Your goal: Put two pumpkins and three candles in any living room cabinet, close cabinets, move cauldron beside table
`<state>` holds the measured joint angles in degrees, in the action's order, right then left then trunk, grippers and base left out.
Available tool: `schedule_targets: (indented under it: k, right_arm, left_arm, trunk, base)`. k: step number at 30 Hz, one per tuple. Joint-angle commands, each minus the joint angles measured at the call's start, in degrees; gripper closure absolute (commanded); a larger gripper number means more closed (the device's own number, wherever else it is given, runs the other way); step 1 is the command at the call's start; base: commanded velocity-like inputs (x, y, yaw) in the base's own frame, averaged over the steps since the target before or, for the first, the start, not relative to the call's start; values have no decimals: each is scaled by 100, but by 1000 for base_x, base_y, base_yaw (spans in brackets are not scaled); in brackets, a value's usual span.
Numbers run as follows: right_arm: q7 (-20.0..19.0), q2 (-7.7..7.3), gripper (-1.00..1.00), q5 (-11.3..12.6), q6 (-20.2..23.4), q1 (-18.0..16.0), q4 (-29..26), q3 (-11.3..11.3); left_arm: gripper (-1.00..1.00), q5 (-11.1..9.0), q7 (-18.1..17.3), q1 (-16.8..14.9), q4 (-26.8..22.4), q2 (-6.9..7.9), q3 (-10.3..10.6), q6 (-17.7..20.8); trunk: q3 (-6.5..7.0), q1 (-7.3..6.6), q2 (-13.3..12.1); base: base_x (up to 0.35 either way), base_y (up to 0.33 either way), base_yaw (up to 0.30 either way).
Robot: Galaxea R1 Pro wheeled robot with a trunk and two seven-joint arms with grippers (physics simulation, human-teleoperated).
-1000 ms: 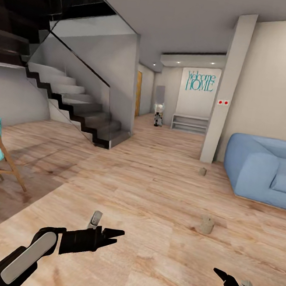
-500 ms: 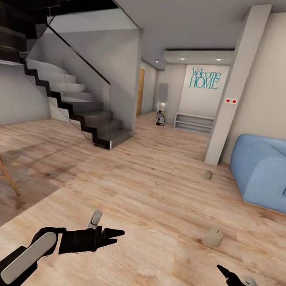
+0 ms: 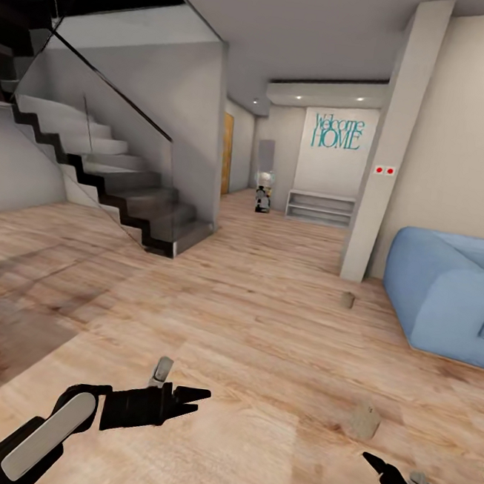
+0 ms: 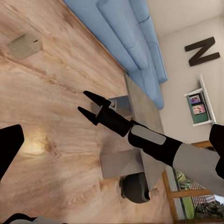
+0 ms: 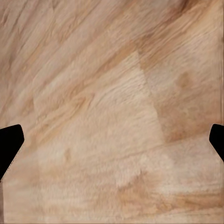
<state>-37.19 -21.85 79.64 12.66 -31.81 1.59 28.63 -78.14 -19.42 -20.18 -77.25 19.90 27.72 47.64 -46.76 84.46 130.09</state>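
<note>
**Candles loose on the floor, both arms carried low**

Two candles sit on the wooden floor: the nearer candle [image 3: 366, 420] just ahead of the right pincer [image 3: 372, 461], the farther candle [image 3: 347, 300] by the pillar [image 3: 391, 138] near the blue sofa [image 3: 445, 293]. The left pincer [image 3: 197, 400] and the right one are both spread and empty, probably tucked low for travel. No cabinet is in sight.

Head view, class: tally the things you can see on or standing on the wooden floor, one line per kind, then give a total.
Candles: 2, one near, one far by the pillar
Blue sofa: 1
Staircase: 1
White bench by the far wall: 1
Wooden-legged chair at the left edge: 1
Tall object by the far wall: 1
Total: 7
</note>
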Motion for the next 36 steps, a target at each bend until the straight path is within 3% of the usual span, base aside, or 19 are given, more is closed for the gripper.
schedule_targets:
  k: [1,11,27,31,34,35,36]
  right_arm:
    - [-28,-2,-100,61,29,-9,17,37]
    - [0,13,-100,51,34,-9,17,46]
    - [30,11,-100,35,-4,-9,13,56]
    - [767,18,-100,-5,43,-16,-7,77]
    - [2120,34,-100,-288,42,-72,-315,339]
    - [2399,37,-100,-355,40,-94,-422,398]
    - [2987,45,-100,-486,43,-148,-693,501]
  left_arm:
    - [-100,0,-18,-4,0,5,6,6]
    - [-100,0,-15,-6,0,-4,6,0]
    - [-100,5,-7,-6,-6,-4,11,0]
    - [-100,113,-3,-4,-8,19,5,0]
    - [-100,399,-14,-2,-34,57,-105,6]
    - [-100,430,-17,-1,-40,59,-148,8]
    - [-100,475,-20,1,-50,62,-240,13]
  trunk:
    - [-6,2,3]
    - [-6,2,3]
    - [-6,2,3]
    - [-6,2,3]
    - [-6,2,3]
    - [-6,2,3]
    - [-6,2,3]
  base:
    - [328,0,-272]
    - [323,-31,-284]
    - [268,-205,-271]
    - [258,-214,-200]
    - [155,-132,-65]
    - [77,-66,-31]
    - [49,-42,-20]
